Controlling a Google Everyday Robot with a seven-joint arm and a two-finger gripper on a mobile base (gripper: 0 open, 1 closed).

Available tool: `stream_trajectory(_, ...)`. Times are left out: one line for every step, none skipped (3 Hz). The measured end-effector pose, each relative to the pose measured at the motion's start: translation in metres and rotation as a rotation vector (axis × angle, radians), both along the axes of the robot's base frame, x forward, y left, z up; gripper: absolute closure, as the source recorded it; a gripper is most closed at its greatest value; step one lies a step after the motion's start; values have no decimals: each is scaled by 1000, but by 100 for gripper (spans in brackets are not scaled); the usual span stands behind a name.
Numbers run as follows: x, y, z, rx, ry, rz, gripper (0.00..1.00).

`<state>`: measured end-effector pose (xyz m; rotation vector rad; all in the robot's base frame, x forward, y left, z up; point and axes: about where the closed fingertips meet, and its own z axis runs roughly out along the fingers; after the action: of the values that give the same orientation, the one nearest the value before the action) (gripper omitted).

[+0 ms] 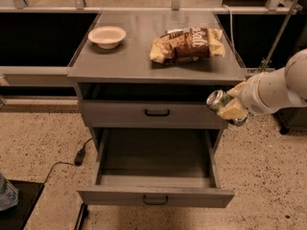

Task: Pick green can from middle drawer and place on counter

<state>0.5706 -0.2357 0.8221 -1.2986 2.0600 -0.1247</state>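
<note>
one gripper (228, 109): hangs off the cabinet's right front corner, about at counter level and above the open drawer. its pale fingers are clamped around the green can and hold nothing else.
green can (217, 99): out of the drawer and in the air, tilted, silver top pointing up and left toward the cabinet. the fingers cover much of its body. the tilt probably follows the wrist angle needed to reach down into the drawer.
middle drawer (156, 199): pulled well out, with nothing visible inside. it stands open because the pick needed access from above.
upper drawer front (120, 113): shut, black handle, no part in this job.
counter (139, 56): the destination. bare grey surface shows along the front edge and in the centre.
bowl (107, 35): rear left of the counter, well apart from the can's likely landing spot.
chip bag (187, 44): right of centre, toward the back. a placement on the right side must go in front of it.
arm (280, 87): enters from the right, so the counter's front right is the nearest reach.
stage: pick judged complete, placing not yet done.
risk: the can sits about level with the counter rim and near the corner, so a straight sideways move would strike the edge. it needs lifting first, then righting.
</note>
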Motion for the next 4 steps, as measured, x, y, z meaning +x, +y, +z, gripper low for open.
stream_trajectory(21, 13, -10, 20, 5, 26, 100)
stream_trajectory(72, 52, -7, 64, -18, 102, 100)
stream_trajectory(116, 90, 27, 102, -77, 152, 100)
stream_trajectory(137, 119, 71, 108, -113, 182, 100)
